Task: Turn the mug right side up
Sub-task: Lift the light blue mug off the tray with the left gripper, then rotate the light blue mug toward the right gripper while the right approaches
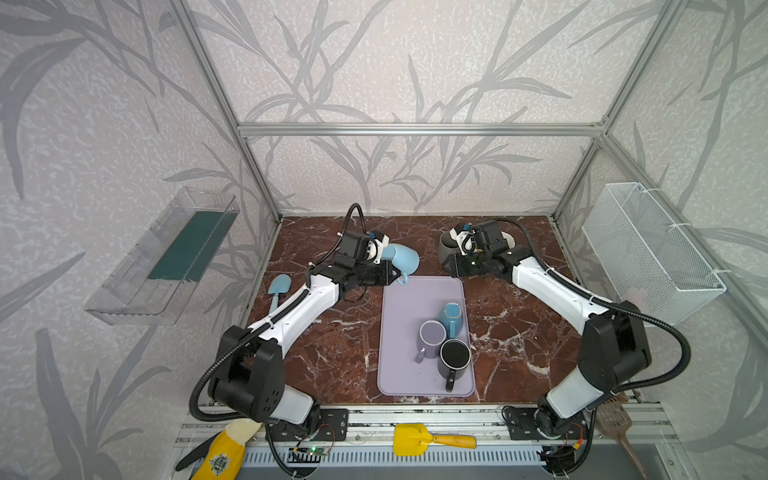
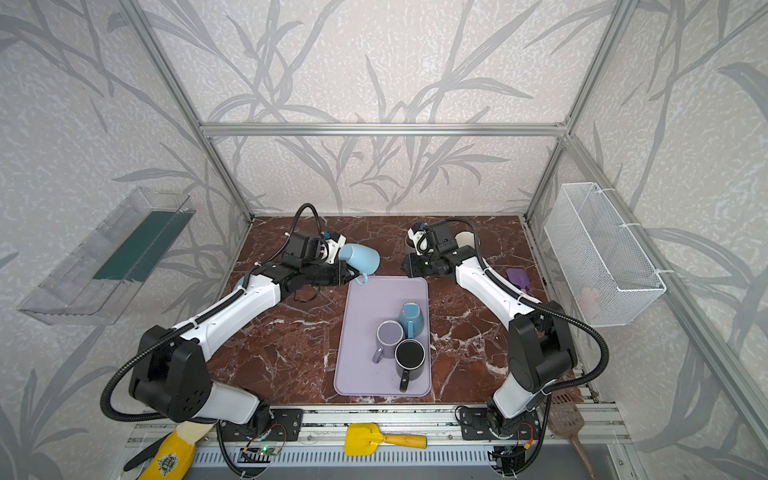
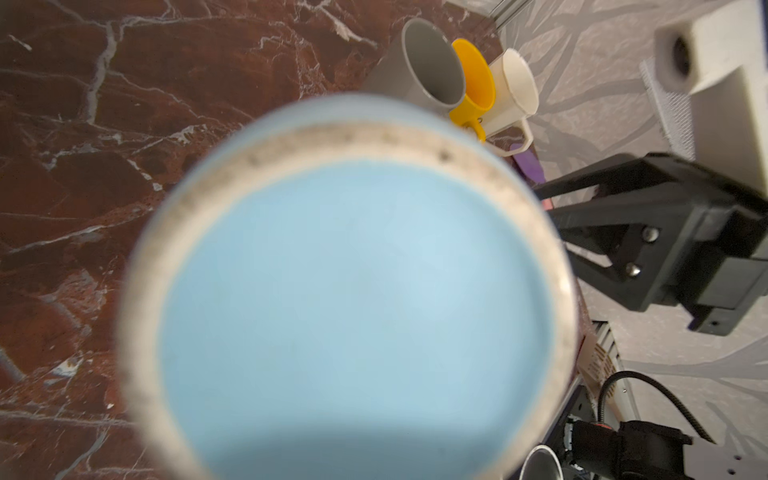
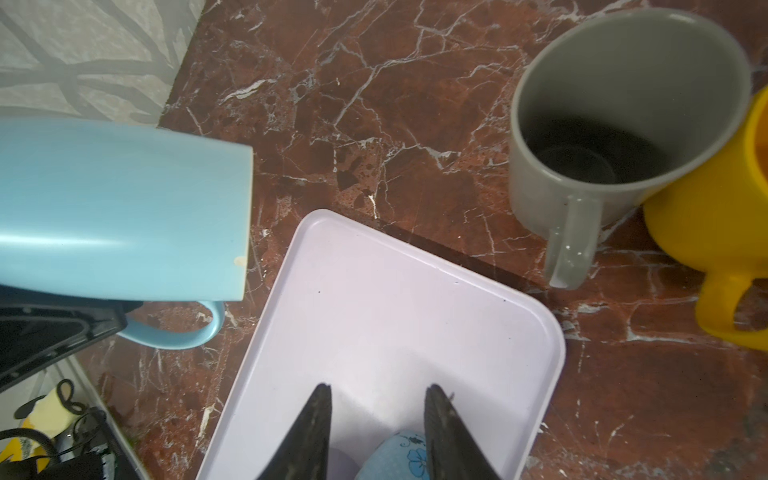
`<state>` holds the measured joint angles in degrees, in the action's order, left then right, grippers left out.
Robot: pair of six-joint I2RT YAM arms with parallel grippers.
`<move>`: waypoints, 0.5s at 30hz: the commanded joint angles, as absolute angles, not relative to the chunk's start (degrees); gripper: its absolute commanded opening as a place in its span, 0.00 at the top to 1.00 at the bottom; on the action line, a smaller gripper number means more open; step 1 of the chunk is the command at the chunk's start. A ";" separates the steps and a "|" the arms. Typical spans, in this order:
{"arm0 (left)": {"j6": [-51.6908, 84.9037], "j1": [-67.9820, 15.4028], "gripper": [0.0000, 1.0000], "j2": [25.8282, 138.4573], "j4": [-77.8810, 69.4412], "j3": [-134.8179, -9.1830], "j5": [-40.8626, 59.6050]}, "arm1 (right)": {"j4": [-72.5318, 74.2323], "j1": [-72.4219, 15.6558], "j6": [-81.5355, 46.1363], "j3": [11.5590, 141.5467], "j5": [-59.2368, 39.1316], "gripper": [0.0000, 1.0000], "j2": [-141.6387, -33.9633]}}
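The left gripper (image 1: pixel 392 275) was clamped on the handle of the light blue mug (image 1: pixel 401 257). The mug hung tilted on its side just beyond the far left corner of the lilac tray (image 1: pixel 415 299), over the marble table (image 1: pixel 332 353). Its unglazed foot ring and base faced the left wrist camera, and its mouth pointed toward the right arm. The mug was clear of the table. The right gripper (image 4: pixel 379 388) hung over the far end of the tray, jaws apart, gripping nothing. A grey mug (image 4: pixel 623 104), a yellow mug (image 4: pixel 715 208) and a cream mug (image 3: pixel 517 83) stood together at the far right of the table. On the near half of the tray stood a lilac mug (image 1: pixel 430 338), a patterned blue mug (image 1: pixel 452 318) and a black mug (image 1: pixel 455 357), the patterned one upside down
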<state>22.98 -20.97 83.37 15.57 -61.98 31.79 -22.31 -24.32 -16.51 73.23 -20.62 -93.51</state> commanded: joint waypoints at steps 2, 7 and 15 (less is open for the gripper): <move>25.02 -19.30 1.00 79.07 4.70 -61.27 38.13 | -17.46 -24.51 -19.24 71.84 -26.22 0.60 -90.80; 26.29 -18.07 1.00 77.63 1.45 -60.67 41.42 | -10.59 -24.50 -23.38 69.68 -32.07 0.60 -90.35; 31.18 -16.02 1.00 75.54 -8.02 -58.13 47.54 | 4.80 -24.53 -32.14 65.39 -40.33 0.59 -89.51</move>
<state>29.34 -16.73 78.46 2.44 -58.28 42.57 -3.84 -24.32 -27.77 66.08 -35.40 -91.88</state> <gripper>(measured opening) 0.151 0.407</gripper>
